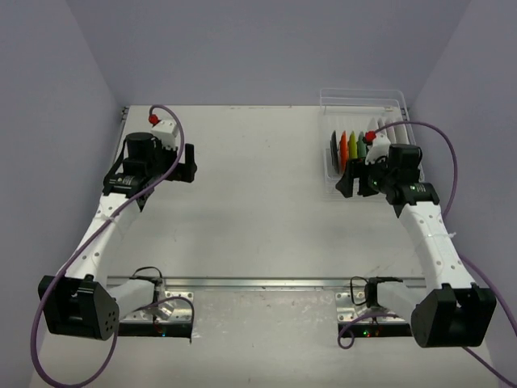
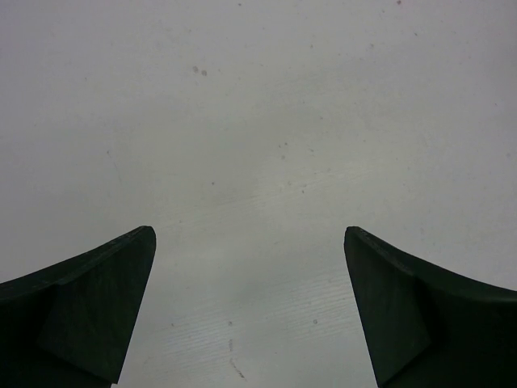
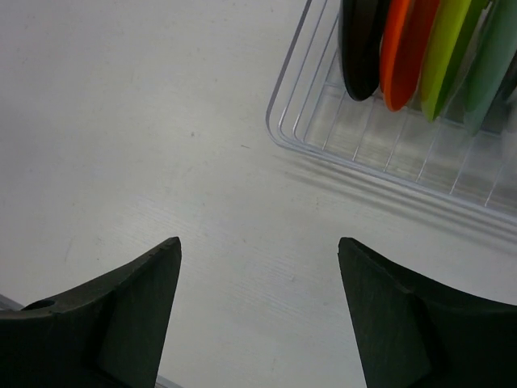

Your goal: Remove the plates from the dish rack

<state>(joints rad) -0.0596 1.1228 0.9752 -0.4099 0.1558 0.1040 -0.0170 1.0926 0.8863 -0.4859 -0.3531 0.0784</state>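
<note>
Nearest the right wrist camera, the two dark fingers point(image 3: 129, 315) of the right gripper point(image 3: 258, 246) stand wide apart. Nothing is held, and only bare white table point(image 3: 121, 121) shows in the gap.

The dish rack point(image 3: 291, 77), clear plastic with thin tines, lies ahead of the jaws and off to their right. Its rounded near corner sits beyond the fingertips, apart from them and outside the gap.

The plates stand on edge in a close row inside the rack:
- a black plate point(image 3: 361, 48) nearest the corner
- an orange plate point(image 3: 404, 48) next to it
- a yellow-green plate point(image 3: 448, 48) after that
- a pale green plate point(image 3: 493, 56) at the frame edge

None of them touches the fingers, and none lies between the jaws.

From the top view, the rack sits at the far right of the table, near the back wall. The right gripper hangs at its near left end, and the coloured plates show just beyond the wrist. Paler shapes further right in the rack look like white plates, but the arm and its cable hide too much to confirm this.

Across the table, the left gripper point(image 2: 249, 233) is at the far left, well apart from the rack. Its jaws are also spread wide and hold nothing, and only lightly speckled table surface is seen between them.
</note>
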